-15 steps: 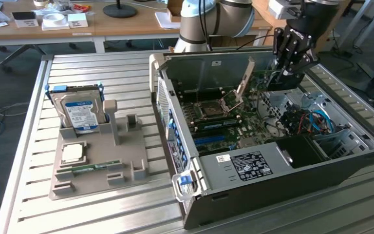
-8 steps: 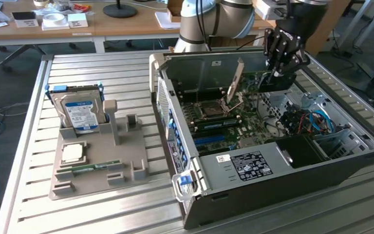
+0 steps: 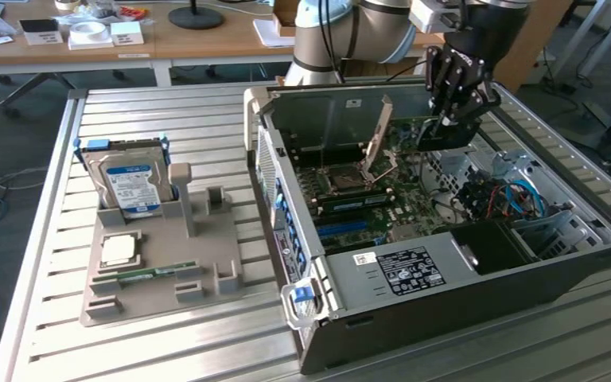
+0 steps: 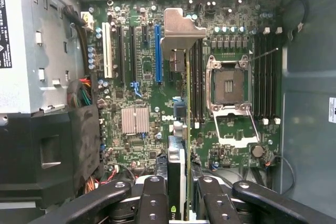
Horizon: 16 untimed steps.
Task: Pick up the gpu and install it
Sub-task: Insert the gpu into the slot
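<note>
My gripper (image 3: pixel 457 107) hangs inside the open computer case (image 3: pixel 284 199), shut on the gpu (image 3: pixel 444 137), a dark card held on edge above the motherboard (image 3: pixel 375 211). In the wrist view the gripper (image 4: pixel 178 195) clamps the gpu (image 4: pixel 177 163) between its black fingers (image 4: pixel 155 200). The card runs edge-on away from the camera to its silver-beige bracket (image 4: pixel 181 30). It hovers between the blue expansion slot (image 4: pixel 158 53) and the memory slots (image 4: pixel 195 85), off to one side of the blue slot. The open CPU socket (image 4: pixel 229 85) lies beyond the memory slots.
A grey parts holder (image 3: pixel 194 239) on the slatted table carries the hard drive (image 3: pixel 130 187), a CPU (image 3: pixel 120 249) and a RAM stick (image 3: pixel 146 274). Inside the case are a black drive bay (image 3: pixel 496 247) and coloured cables (image 3: pixel 502 199). Case walls close in around the board.
</note>
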Available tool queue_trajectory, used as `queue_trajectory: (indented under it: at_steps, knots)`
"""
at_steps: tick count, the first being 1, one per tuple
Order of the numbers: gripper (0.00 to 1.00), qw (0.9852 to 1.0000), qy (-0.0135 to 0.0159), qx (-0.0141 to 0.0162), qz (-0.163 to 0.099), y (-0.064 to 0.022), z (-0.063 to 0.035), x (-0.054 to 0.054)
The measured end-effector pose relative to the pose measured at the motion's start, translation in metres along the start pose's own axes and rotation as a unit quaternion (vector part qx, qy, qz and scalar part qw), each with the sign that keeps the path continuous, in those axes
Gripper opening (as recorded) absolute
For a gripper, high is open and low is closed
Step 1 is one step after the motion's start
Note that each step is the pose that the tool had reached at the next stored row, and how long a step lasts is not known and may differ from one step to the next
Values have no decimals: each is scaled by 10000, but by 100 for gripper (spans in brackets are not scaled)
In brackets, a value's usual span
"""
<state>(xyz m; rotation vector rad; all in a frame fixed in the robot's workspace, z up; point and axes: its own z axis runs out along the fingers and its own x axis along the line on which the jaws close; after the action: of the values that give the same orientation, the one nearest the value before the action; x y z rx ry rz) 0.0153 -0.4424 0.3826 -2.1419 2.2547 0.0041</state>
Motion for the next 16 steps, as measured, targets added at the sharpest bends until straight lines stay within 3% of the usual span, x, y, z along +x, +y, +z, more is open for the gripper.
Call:
queue_trajectory:
  at_steps: [5,11,16]
  knots:
    - [27,10000,-46,22,0,7,0,0]
    - [27,10000,-47,26,0,28,20,2]
    - [27,10000,-47,37,0,119,33,7]
